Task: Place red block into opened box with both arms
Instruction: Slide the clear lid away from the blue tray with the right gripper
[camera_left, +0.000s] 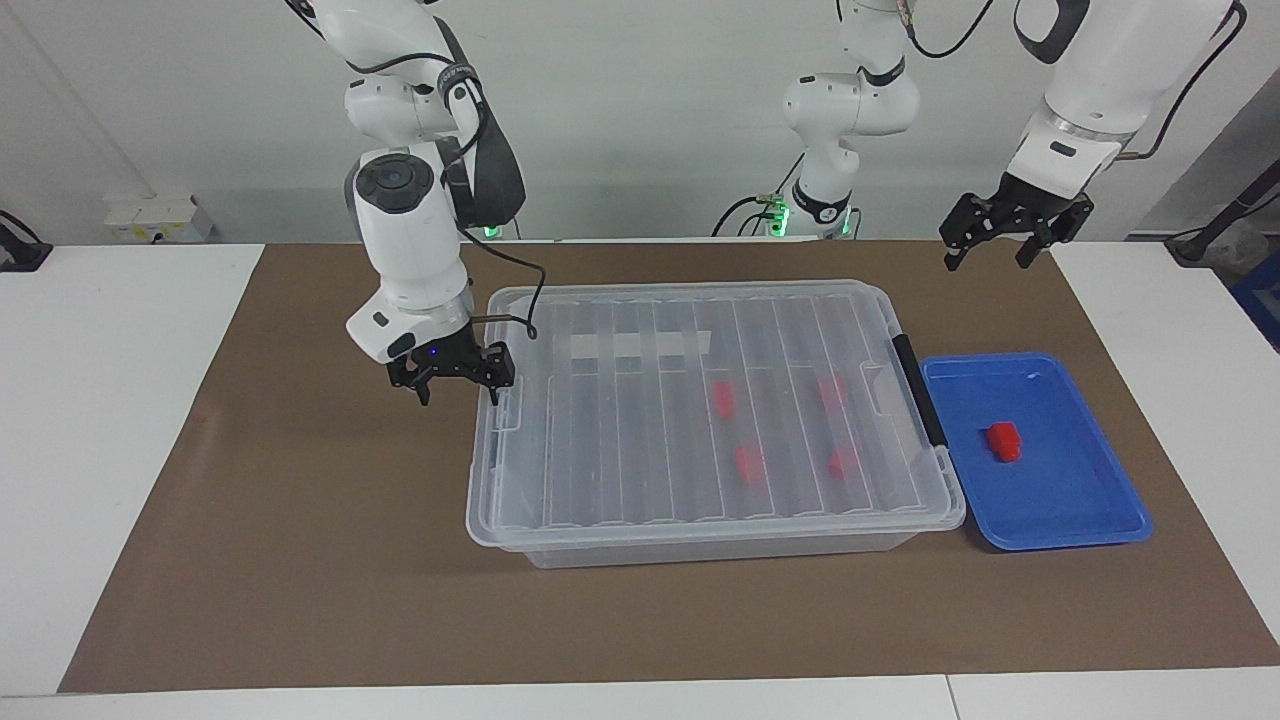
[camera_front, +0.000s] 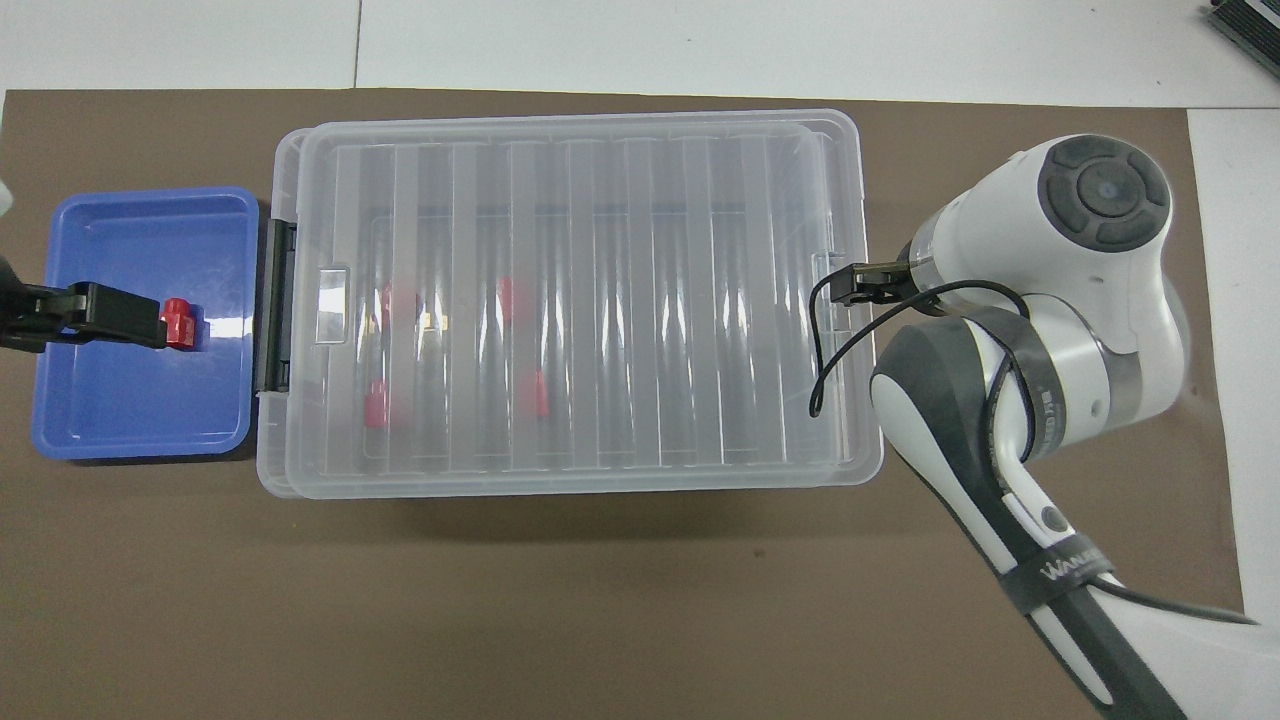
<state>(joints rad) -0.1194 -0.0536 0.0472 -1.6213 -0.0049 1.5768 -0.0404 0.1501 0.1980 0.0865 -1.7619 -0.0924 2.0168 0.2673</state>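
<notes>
One red block (camera_left: 1003, 441) (camera_front: 178, 322) lies in the blue tray (camera_left: 1060, 520) (camera_front: 140, 420). The clear box (camera_left: 700, 545) (camera_front: 600, 480) has its ribbed lid (camera_left: 640, 440) on, sitting a little off toward the right arm's end. Several more red blocks (camera_left: 748, 465) show through the lid. My right gripper (camera_left: 458, 397) (camera_front: 850, 285) is open at that end of the lid, one fingertip (camera_left: 495, 395) against the rim. My left gripper (camera_left: 986, 262) (camera_front: 150, 322) hangs open, high over the left arm's end of the mat. From overhead it overlaps the tray beside the block.
The blue tray abuts the box's black handle (camera_left: 918, 390) (camera_front: 272, 305) at the left arm's end. A brown mat (camera_left: 300, 550) covers the table under both. A white glare is on the lid.
</notes>
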